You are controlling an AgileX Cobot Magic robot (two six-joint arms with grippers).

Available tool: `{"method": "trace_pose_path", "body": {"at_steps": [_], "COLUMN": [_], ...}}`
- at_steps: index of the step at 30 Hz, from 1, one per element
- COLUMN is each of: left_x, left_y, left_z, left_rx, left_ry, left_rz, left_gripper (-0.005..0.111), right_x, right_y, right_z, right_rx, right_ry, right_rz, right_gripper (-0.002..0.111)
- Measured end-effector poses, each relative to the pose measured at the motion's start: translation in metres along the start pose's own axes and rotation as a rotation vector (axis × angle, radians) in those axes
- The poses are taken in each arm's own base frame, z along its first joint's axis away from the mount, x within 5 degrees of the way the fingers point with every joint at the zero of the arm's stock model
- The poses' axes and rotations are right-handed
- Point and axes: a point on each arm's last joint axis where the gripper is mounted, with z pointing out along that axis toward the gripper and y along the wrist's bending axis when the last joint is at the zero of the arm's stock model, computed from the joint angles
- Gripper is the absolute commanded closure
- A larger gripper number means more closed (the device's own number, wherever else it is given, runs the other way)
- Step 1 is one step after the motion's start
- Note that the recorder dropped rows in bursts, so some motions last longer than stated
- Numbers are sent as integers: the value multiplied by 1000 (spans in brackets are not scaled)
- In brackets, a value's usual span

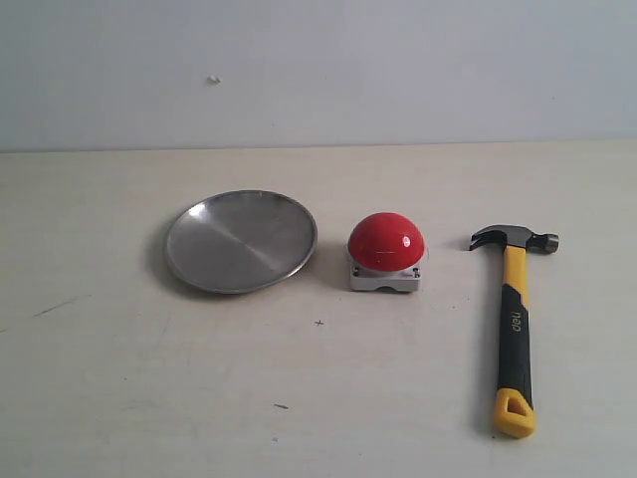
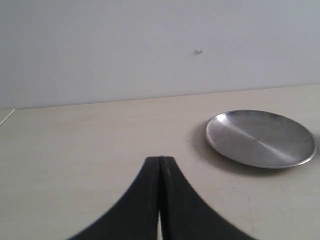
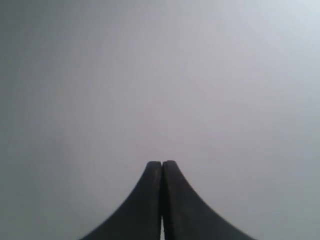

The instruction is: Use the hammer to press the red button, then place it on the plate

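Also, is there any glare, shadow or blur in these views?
Exterior view: soft even light, small glint on the red button, faint shadow left of the plate. Left wrist view: plate sharp, shut left gripper dark and slightly blurred. Right wrist view: only the shut right gripper before a featureless grey background.

The bench (image 1: 318, 398) bears one plate (image 1: 240, 242), one red button (image 1: 385, 244) and one hammer (image 1: 516, 319), three things in all, and two grippers show: one left gripper (image 2: 160, 159), one right gripper (image 3: 161, 163).
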Motion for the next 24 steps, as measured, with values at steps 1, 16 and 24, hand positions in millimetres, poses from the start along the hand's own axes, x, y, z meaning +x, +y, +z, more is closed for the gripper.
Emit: {"method": "trace_pose_path", "body": {"at_steps": [1, 16, 24], "left_x": [0, 0, 0], "left_y": [0, 0, 0], "left_z": [0, 0, 0], "left_rx": [0, 0, 0], "left_ry": [0, 0, 0], "left_rz": [0, 0, 0], "left_gripper": [107, 107, 107], "right_x": [-4, 112, 236], "right_y": [2, -20, -51], "right_z": [7, 170, 173], "right_rx": [5, 422, 417], "right_ry": [4, 730, 1309], "right_rz": [8, -194, -565], "right_gripper": [108, 108, 108]}}
